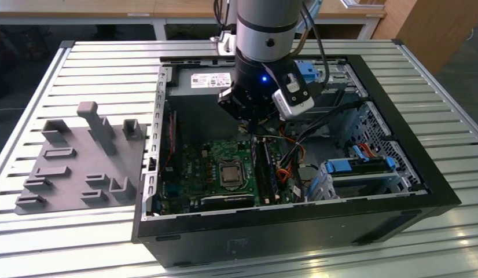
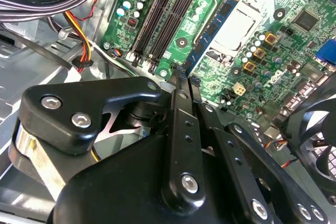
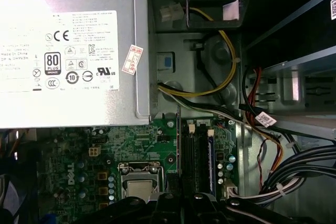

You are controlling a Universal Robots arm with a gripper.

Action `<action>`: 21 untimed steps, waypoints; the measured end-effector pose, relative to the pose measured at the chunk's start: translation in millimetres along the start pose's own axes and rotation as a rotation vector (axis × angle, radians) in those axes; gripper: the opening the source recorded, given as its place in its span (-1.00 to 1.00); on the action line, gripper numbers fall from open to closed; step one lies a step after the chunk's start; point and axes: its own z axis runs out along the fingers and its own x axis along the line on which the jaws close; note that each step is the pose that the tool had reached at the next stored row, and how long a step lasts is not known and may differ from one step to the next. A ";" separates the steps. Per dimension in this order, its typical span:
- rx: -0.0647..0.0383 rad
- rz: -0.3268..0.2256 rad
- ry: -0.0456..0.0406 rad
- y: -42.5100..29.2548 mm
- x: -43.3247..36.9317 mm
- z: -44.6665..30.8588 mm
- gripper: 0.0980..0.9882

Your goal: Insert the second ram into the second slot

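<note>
Alignment step, by my reading. Pincer [image 2: 182, 73] is clamped narrow on the second ram [image 2: 215, 22], which hangs unseated above the motherboard [image 2: 294, 51], seen between the dark slots [image 2: 168, 14] and the processor socket [image 2: 237, 24]. Seating calls for its lower edge square over its slot, then a straight press.

Exterior view: high, angled down on open computer case [image 1: 301, 231] and bench [image 1: 92, 63], mid-range. Both wrist views: close, inside case, facing motherboard [image 2: 294, 45] [image 3: 142, 140]; shared: CPU socket [image 2: 236, 24] [image 3: 139, 186], memory slots [image 2: 168, 9] [image 3: 197, 156].
</note>
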 end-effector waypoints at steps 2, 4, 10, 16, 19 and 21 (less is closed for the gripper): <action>0.000 0.000 0.0000 0.0 0.0 0.4 -0.92; 0.000 0.000 0.0000 0.0 0.0 0.7 -0.92; 0.000 0.000 0.0000 -0.1 0.0 1.9 -0.92; 0.000 0.000 0.0000 -0.1 0.0 3.1 -0.92; 0.000 0.000 0.0000 -0.1 0.0 3.7 -0.92; 0.000 0.000 0.0000 -0.1 0.0 4.1 -0.92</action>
